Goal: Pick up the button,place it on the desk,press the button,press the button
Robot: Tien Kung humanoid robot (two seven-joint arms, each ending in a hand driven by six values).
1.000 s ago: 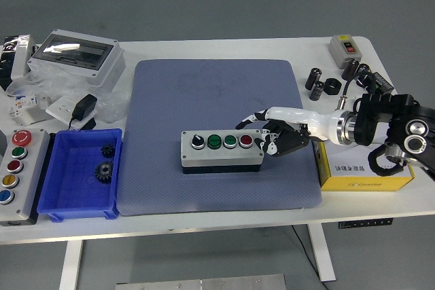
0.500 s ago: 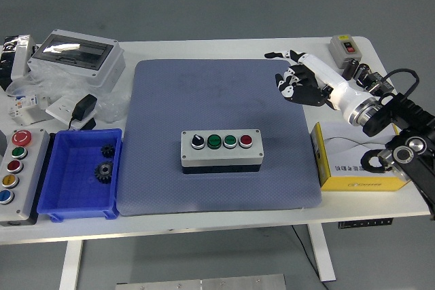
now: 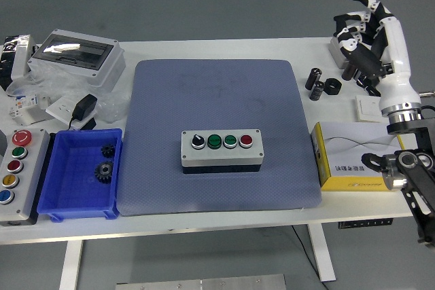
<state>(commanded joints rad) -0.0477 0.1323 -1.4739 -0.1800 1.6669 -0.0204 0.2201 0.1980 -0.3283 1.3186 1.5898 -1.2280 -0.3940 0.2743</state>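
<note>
A grey button box (image 3: pixel 221 149) lies in the middle of the blue-grey mat (image 3: pixel 217 93). On its top sit a black knob, two green buttons and a red button (image 3: pixel 245 141) at the right end. My right hand (image 3: pixel 360 28) is raised high at the far right, above the table's back corner, well away from the box. Its fingers are loosely spread and hold nothing. The left arm does not show.
A yellow box (image 3: pixel 357 157) lies right of the mat. Small black cylinders (image 3: pixel 319 85) and a grey switch box stand at the back right. A blue bin (image 3: pixel 62 205) with gears, a second button panel (image 3: pixel 17 174), a clear-lidded enclosure (image 3: pixel 76 56) and an adapter fill the left.
My right hand has drawn back from the red-button end of the box, swinging up and to the far right. The box has not moved.
</note>
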